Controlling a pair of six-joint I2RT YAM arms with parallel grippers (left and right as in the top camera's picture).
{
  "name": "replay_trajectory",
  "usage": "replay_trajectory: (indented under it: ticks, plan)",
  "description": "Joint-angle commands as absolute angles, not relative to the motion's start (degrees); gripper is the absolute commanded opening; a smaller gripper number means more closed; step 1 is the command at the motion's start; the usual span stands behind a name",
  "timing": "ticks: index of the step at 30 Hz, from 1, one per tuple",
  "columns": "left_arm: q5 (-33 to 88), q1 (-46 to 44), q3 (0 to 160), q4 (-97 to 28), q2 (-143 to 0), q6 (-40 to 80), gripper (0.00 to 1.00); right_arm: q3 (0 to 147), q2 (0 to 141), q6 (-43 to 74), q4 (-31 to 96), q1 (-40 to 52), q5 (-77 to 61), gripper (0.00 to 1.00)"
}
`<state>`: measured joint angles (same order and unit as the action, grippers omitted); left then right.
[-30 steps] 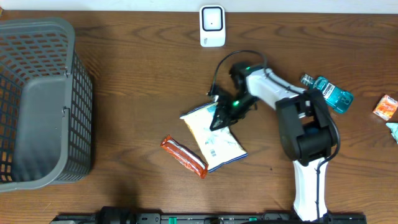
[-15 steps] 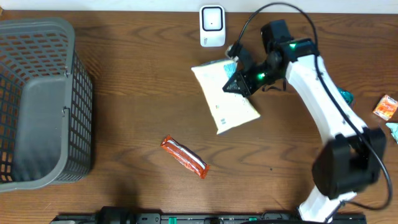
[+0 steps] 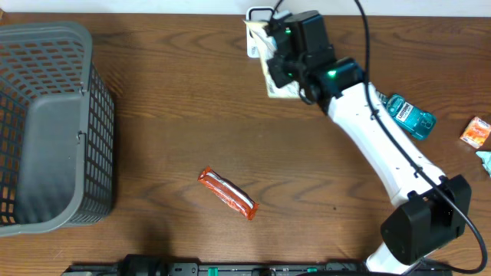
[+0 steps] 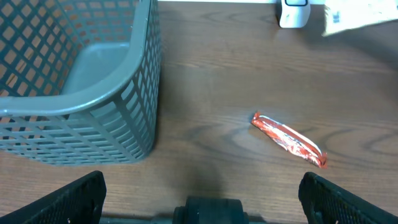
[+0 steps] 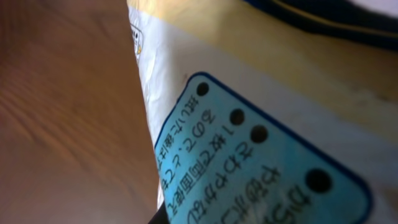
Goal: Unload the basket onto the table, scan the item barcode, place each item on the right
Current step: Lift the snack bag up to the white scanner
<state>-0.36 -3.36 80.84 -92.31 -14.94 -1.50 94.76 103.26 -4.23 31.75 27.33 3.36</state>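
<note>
White snack bag (image 3: 278, 89) is clamped in my right gripper (image 3: 285, 67) at the scanner (image 4: 292, 12); my left gripper (image 4: 202, 186) gapes wide.

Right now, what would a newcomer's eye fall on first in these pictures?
The right gripper holds a white snack bag up at the white scanner on the far side. A grey basket stands at the left, and a red snack bar lies alone in the middle.
</note>
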Motion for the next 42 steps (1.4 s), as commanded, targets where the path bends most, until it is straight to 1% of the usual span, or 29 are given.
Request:
replay_trajectory:
  ticks: [1,4,9,14,20,24,26,31,36,39,42]
  plan:
    - [-0.71,-3.07,80.75,-96.66,-15.18,-1.43,0.99,95.61,102.67,-7.35,27.86,29.54,7.14,0.01]
    - [-0.71,-3.07,80.75,-96.66,-15.18,-1.43,0.99,95.59,103.90,-12.03,23.75,30.00,6.96,0.01]
    - [-0.71,-3.07,80.75,-96.66,-15.16,-1.45,0.99,95.59,107.72,-24.08,13.74,30.04,7.44,0.01]
    - [-0.71,-3.07,80.75,-96.66,-15.16,-1.43,0.99,95.59,113.56,-31.29,-0.32,30.11,12.27,0.02]
    - [-0.71,-3.07,80.75,-96.66,-15.18,-1.43,0.99,95.59,121.47,-40.05,-20.29,30.98,19.92,0.01]
    - [-0.71,-3.07,80.75,-96.68,-15.18,-1.43,0.99,95.61,126.17,-48.80,-30.06,31.79,21.21,0.01]
    - [-0.71,-3.07,80.75,-96.66,-15.18,-1.43,0.99,95.61,128.05,-50.00,-33.93,32.14,21.56,0.01]
    - [-0.71,-3.07,80.75,-96.66,-15.18,-1.43,0.99,95.64,132.05,-54.24,-35.75,32.69,21.41,0.01]
    - [-0.71,-3.07,80.75,-96.66,-15.18,-1.45,0.99,95.61,136.51,-62.19,-35.75,33.17,22.85,0.01]
    - [-0.71,-3.07,80.75,-96.66,-15.18,-1.45,0.99,95.61,138.72,-63.13,-35.33,33.50,23.79,0.01]
    - [-0.71,-3.07,80.75,-96.66,-15.18,-1.43,0.99,95.61,139.55,-62.57,-32.32,33.65,23.68,0.01]
